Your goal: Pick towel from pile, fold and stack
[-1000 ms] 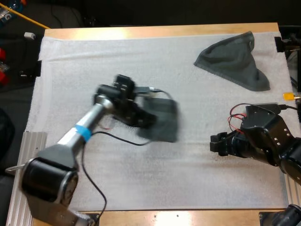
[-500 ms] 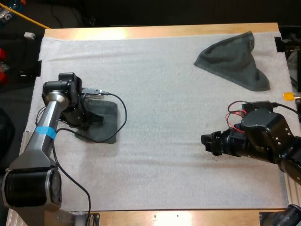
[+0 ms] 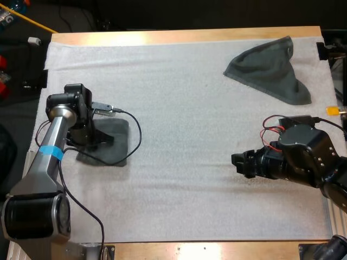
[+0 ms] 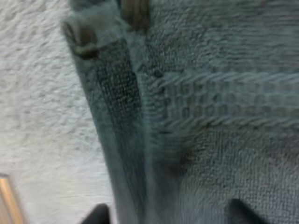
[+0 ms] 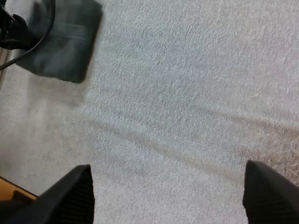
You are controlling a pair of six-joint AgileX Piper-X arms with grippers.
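Placing of folded towel (image 3: 116, 150) at 9 o'clock of mat (image 3: 179, 206), judged nearly done. Left tool (image 3: 102, 138) low over it, spread apart, with the towel's edge fold in between. Better to lift straight up, without dragging the layers. Right tool (image 3: 238, 164) at 4 o'clock, spread apart over bare mat. Crumpled towel (image 3: 268, 70) at 1 o'clock, probably next to pick. No brand or writing readable.
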